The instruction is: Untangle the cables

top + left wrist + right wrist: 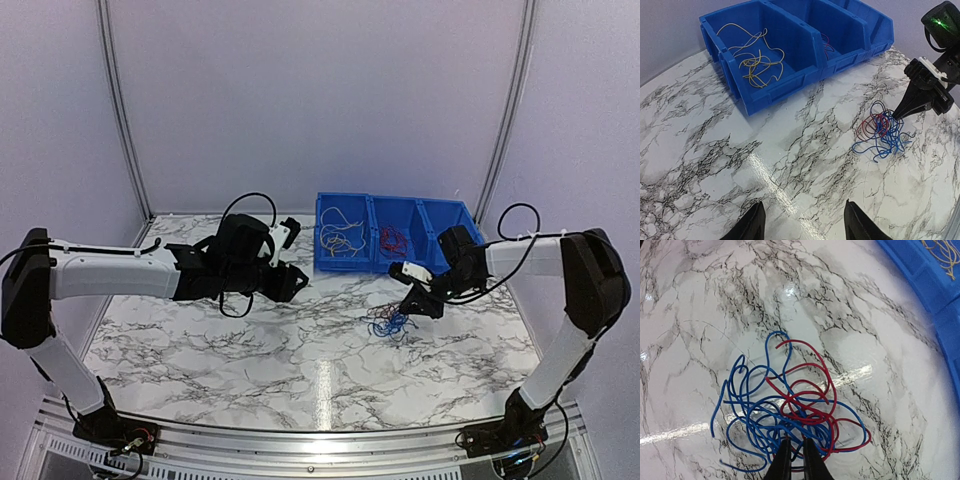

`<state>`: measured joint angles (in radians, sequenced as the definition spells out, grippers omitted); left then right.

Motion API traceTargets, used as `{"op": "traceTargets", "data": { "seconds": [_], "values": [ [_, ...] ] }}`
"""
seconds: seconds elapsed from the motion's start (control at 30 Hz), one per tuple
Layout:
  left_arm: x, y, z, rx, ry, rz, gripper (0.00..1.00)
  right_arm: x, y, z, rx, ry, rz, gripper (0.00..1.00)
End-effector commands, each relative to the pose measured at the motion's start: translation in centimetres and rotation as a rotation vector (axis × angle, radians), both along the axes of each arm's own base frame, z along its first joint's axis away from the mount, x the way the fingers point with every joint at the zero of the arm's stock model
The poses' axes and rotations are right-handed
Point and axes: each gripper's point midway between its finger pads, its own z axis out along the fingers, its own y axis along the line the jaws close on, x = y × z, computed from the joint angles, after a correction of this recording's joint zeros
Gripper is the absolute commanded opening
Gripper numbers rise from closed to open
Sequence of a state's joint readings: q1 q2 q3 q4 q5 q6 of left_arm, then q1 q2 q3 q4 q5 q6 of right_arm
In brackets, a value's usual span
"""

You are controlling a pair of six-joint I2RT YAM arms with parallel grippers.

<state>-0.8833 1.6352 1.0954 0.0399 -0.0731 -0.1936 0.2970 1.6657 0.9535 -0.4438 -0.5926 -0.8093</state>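
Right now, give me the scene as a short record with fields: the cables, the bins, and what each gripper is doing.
Loose bunch: blue and red cables, tangled, on the marble table in front of the blue bins
Left bin: yellow-white cables
Middle bin: red cables
Right bin: contents unclear
Right gripper: at the bunch's edge, jaws narrow with strands between them; firm grip unclear
Left gripper: open, over bare table, apart from the bunch
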Motion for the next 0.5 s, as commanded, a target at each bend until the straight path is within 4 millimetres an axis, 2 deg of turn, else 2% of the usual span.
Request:
{"op": "traceTargets", "data": {
  "seconds": [0.0, 0.13, 0.33, 0.47],
  "values": [
    [0.2, 0.6, 1.0, 0.000, -0.029, 0.013, 0.56, -0.6, 1.5, 1.0, 0.016, 0.022, 0.043, 0.00],
    [0.3, 0.8, 0.8, 0.009, -0.034, 0.023, 0.56, -2.0, 4.0, 3.8, 0.078, -0.025, 0.109, 0.00],
    [-0.1, 0.2, 1.1, -0.028, -0.044, -0.013, 0.56, -5.8, 8.7, 8.4, 0.191, -0.043, 0.271, 0.00],
    [-1.3, -0.8, 2.7, -0.144, -0.054, -0.056, 0.56, -6.8, 9.9, 8.9, 0.225, -0.022, 0.315, 0.00]
  ]
}}
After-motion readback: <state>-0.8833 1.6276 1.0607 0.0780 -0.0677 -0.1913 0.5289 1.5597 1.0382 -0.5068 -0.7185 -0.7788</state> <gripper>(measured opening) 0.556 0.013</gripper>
